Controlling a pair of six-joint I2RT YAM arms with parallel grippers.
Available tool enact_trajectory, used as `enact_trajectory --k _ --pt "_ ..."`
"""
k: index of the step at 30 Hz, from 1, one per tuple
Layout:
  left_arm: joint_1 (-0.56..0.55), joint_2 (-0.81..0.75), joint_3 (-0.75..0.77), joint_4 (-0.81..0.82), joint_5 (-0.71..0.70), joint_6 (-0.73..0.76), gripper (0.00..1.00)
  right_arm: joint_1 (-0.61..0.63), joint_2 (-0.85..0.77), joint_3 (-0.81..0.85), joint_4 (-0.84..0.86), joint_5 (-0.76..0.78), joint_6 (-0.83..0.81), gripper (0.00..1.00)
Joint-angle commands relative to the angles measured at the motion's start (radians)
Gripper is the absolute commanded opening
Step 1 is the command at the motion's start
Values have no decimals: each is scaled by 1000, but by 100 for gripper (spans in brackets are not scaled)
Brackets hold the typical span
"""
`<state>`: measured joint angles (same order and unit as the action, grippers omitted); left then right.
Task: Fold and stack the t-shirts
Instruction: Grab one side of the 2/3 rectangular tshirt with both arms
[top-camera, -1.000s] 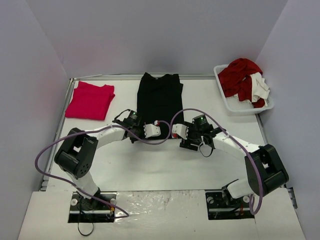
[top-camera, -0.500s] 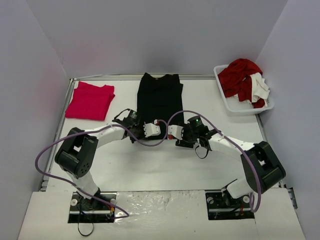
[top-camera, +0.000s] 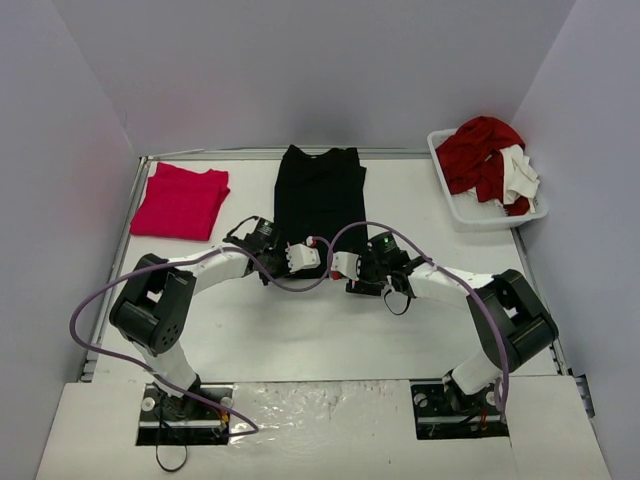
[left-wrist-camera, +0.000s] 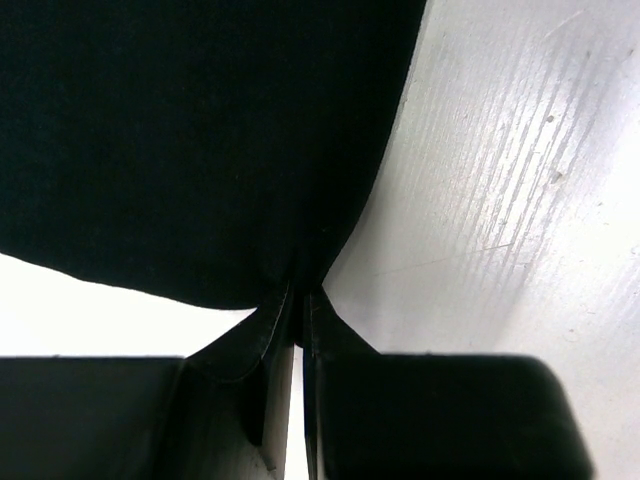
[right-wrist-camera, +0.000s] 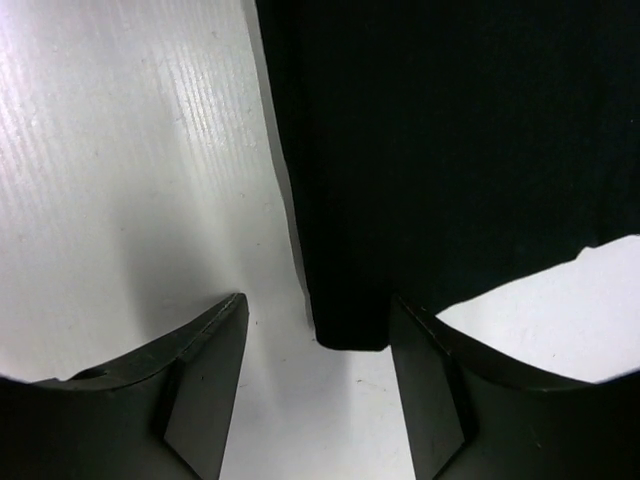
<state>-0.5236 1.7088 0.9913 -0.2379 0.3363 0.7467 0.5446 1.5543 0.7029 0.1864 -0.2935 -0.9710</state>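
Note:
The black t-shirt (top-camera: 320, 192) lies flat at the table's back middle, folded into a long strip. The pink-red t-shirt (top-camera: 180, 200) lies folded at the back left. My left gripper (top-camera: 312, 246) is shut on the black t-shirt's near hem; in the left wrist view the black cloth (left-wrist-camera: 200, 140) is pinched between the closed fingertips (left-wrist-camera: 297, 312). My right gripper (top-camera: 338, 262) is open at the near right corner of the black t-shirt; in the right wrist view that corner (right-wrist-camera: 350, 335) lies between the spread fingers (right-wrist-camera: 205, 360), untouched.
A white bin (top-camera: 487, 205) at the back right holds red and white clothes (top-camera: 488, 155). Purple cables loop over both arms. The enclosure walls stand left, right and behind.
My right gripper has moved left toward the black t-shirt's near right corner. My left gripper has stayed at the hem.

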Motion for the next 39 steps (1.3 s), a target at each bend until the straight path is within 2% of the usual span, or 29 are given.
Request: enact_trajectory --k 1,3,4,5,11,14,23,25,34,39 --pt "-7 20 21 -63 30 6 2 8 38 24 10 37 11 54" --pt "-7 23 24 -66 30 6 2 9 52 29 12 47 12 47" --pt "-7 23 26 -67 30 5 2 9 58 29 12 53 14 43" --pt "-7 25 27 -72 30 5 2 8 61 29 12 56 12 34" --pt "-7 31 35 -83 30 8 2 6 59 18 4 62 6 8" --pt "-7 35 43 -90 32 9 2 0 52 17 -5 48 9 0" --pt "-9 -4 76 -188 81 20 2 -18 -29 81 -182 -53 37 0" --pt "-9 -18 84 -216 105 25 2 -21 -40 113 -269 -91 49 0" --pt "-15 -104 115 -504 222 100 2 -26 -134 199 -551 -263 68 0" --pt "-27 -155 151 -708 361 177 2 -18 -183 221 -714 -311 55 0"
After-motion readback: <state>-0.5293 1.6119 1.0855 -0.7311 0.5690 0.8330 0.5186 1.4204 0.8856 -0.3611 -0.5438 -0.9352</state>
